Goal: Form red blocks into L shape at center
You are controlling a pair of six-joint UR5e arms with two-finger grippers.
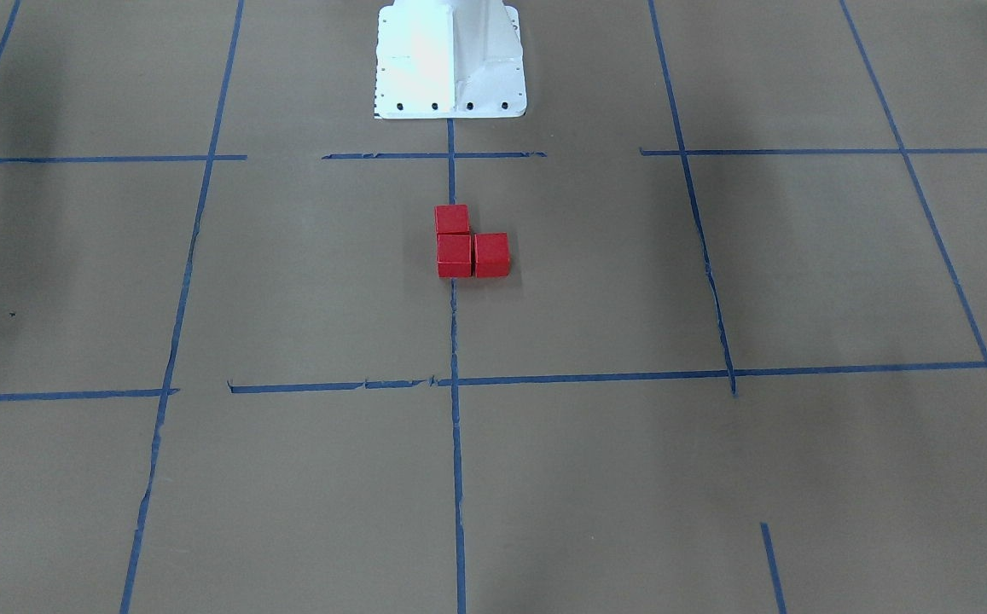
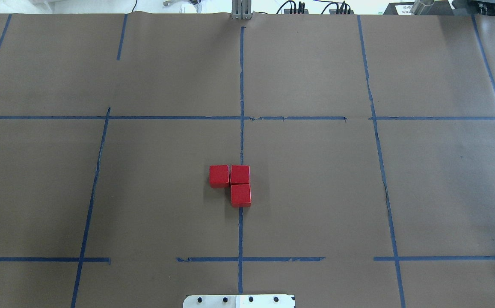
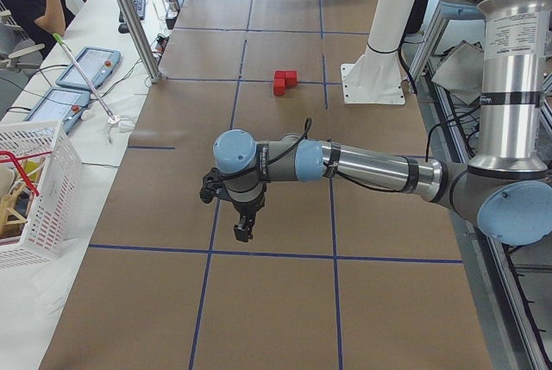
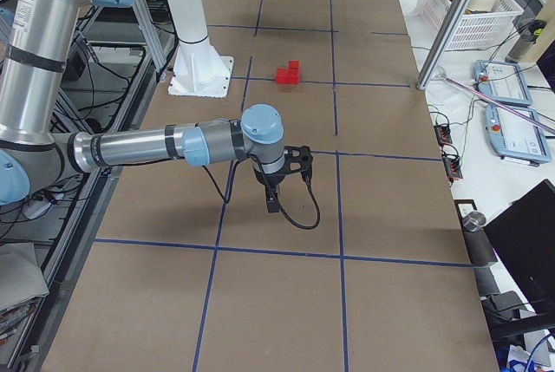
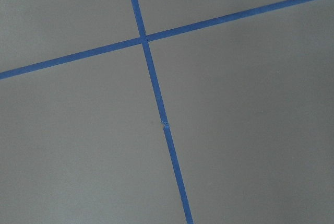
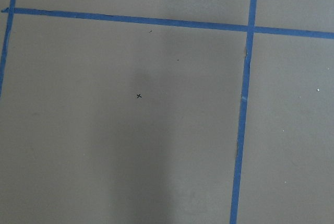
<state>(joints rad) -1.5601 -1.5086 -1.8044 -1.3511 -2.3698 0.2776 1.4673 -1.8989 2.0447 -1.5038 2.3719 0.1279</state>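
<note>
Brown paper bench [image 2: 422, 192], blue tape grid.
- Red blocks [image 2: 239, 175]: three, touching, already in L shape at center [image 2: 298, 171]. Two sit on middle tape line [image 2: 241, 141], third beside corner block.
- Left tool [image 3: 244, 230], right tool [image 4: 273, 204]: each over bare paper, well apart from blocks. No block held. Opening: both wide open.
- Step, judged: layout looks finished.
- Next, judged: only check for gaps, keep arms clear.

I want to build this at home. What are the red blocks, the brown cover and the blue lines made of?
The red blocks look like wood or foam, matte and sharp-edged; I cannot tell which. The brown cover looks like dull paper. The blue lines look like tape, torn in places.
</note>
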